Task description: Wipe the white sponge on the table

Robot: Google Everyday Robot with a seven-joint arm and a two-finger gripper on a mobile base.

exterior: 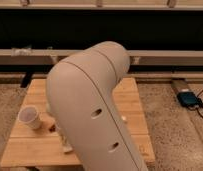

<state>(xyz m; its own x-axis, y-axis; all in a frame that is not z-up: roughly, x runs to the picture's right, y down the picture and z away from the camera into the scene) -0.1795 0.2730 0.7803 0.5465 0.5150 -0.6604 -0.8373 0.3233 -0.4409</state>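
**Colours and surface patterns at the work table**

The arm casing [90, 100] was plain cream-beige, broken only by two small dark oval holes and thin dark curved seams. It partly hid the gripper, whose pale fingertips showed just below its lower left edge. The table [131, 97] showed light honey-coloured wood in lengthwise plank stripes. The paper cup [30, 117] was white with a dull brownish inside. A small object [54, 128] beside the casing was reddish-brown. The floor [170, 132] was grey-beige with fine dark speckles. The box [187, 98] was blue-grey, and its cable [202, 111] black. The wall band [95, 30] was near-black above a pale grey ledge [165, 56].
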